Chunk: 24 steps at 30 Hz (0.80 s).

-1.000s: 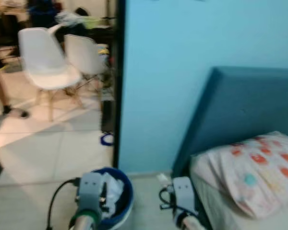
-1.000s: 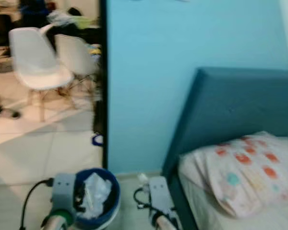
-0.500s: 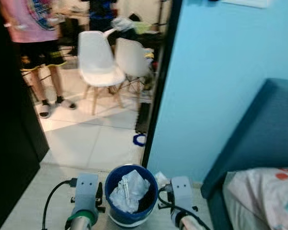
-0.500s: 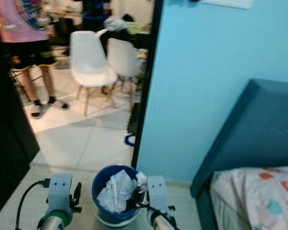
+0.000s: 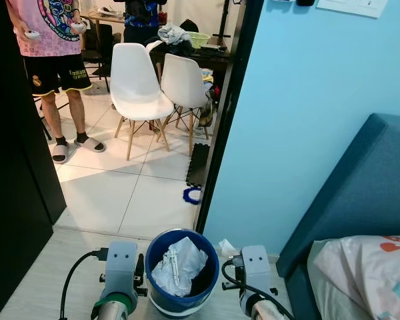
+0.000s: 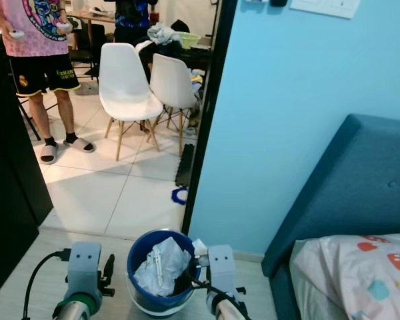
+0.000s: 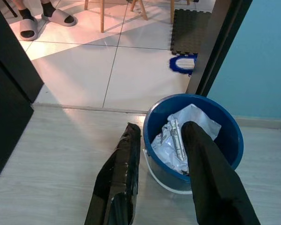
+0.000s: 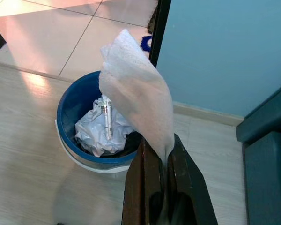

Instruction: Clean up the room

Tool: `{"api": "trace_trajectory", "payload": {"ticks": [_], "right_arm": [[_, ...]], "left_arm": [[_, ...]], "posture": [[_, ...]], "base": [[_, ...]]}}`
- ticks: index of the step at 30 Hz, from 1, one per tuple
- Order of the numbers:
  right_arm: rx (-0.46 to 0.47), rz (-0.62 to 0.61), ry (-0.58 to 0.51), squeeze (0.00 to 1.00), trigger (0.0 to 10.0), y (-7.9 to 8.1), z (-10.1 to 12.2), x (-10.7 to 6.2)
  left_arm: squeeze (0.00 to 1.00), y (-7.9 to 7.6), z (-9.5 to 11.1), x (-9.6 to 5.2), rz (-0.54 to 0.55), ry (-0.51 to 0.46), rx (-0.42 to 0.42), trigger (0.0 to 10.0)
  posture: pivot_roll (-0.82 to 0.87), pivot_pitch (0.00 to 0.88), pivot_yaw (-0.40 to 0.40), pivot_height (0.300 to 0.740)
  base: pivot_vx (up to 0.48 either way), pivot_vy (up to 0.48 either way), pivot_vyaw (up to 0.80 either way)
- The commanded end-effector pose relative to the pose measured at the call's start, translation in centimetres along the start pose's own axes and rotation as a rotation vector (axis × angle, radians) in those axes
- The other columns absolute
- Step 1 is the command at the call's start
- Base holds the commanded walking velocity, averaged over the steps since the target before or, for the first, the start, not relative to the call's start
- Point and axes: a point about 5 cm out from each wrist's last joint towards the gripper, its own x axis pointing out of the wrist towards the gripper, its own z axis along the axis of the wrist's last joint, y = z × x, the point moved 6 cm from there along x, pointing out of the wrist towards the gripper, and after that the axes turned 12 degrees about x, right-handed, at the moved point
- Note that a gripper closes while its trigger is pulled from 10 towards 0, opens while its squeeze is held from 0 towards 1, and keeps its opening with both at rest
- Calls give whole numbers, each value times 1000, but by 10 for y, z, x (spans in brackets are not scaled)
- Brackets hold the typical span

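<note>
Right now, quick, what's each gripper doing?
Left gripper: open, holding nothing, its fingers straddling the bin rim.
Right gripper: shut on a tissue, beside the bin.

This is a home bedroom: a bed with a blue headboard (image 5: 360, 193) and patterned pillow (image 5: 367, 273) stands against a blue wall. Its doorway opens onto a tiled room with white chairs (image 5: 139, 83).

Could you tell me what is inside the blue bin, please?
The blue bin holds crumpled white paper with a pen-like stick on it. Whatever lies beneath is covered.
</note>
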Motion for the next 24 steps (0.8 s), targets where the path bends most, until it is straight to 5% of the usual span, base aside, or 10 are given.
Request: {"api": "trace_trajectory", "payload": {"ticks": [1, 7, 24], "right_arm": [[14, -15, 13, 0, 10000, -5, -5, -3], [18, -16, 13, 0, 10000, -4, -5, -2], [22, -16, 16, 0, 10000, -4, -6, -2]], "left_arm": [[0, -4, -4, -1, -14, 11, -4, 10000], [0, -5, -3, -1, -26, 6, -19, 10000], [0, -5, -1, -1, -34, -1, -32, 10000]], "posture": [[23, 17, -33, 740], [23, 23, -35, 740], [26, 27, -36, 740]], "base": [[0, 0, 0], [0, 0, 0], [282, 0, 0]]}}
